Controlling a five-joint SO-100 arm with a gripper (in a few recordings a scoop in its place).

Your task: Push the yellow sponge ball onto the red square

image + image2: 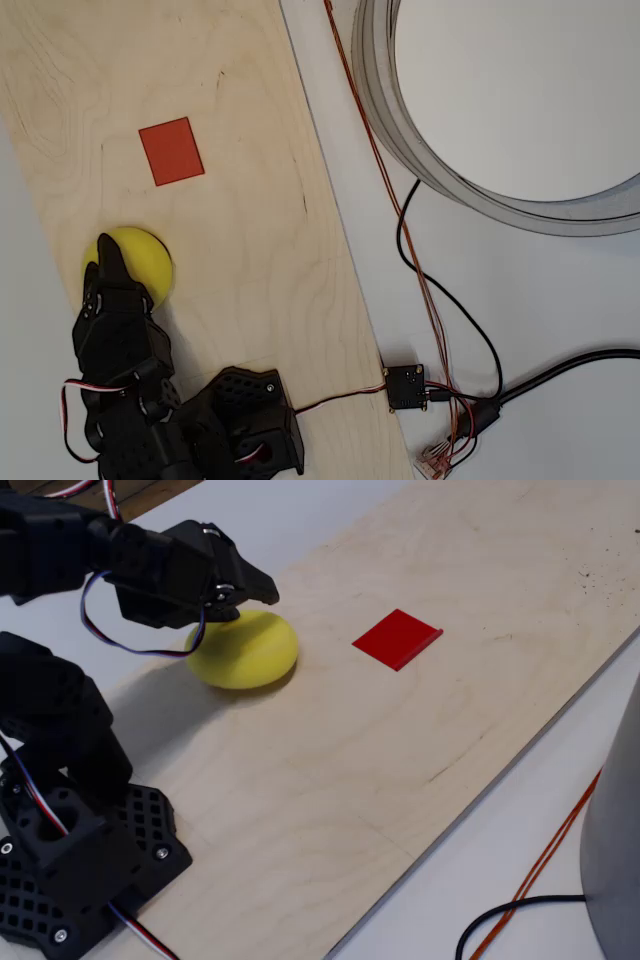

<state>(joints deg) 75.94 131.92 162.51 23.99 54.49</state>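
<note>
The yellow sponge ball (145,262) lies on the pale wooden board (250,200), near its left edge in the overhead view. The red square (171,151) lies flat and slightly tilted a short way beyond the ball, with bare wood between them. My black gripper (107,250) is part open, and its pointed tip rests over the ball's left part, on the side away from the square, covering some of it. In the fixed view the ball (250,650) sits left of the red square (397,638), with the gripper (258,588) just above the ball's top.
The arm's black base (240,420) stands on the board's near end. Off the board to the right lie a large grey ring (420,150), orange and black cables (420,280) and a small black circuit box (405,388). The board's edge (520,740) runs diagonally.
</note>
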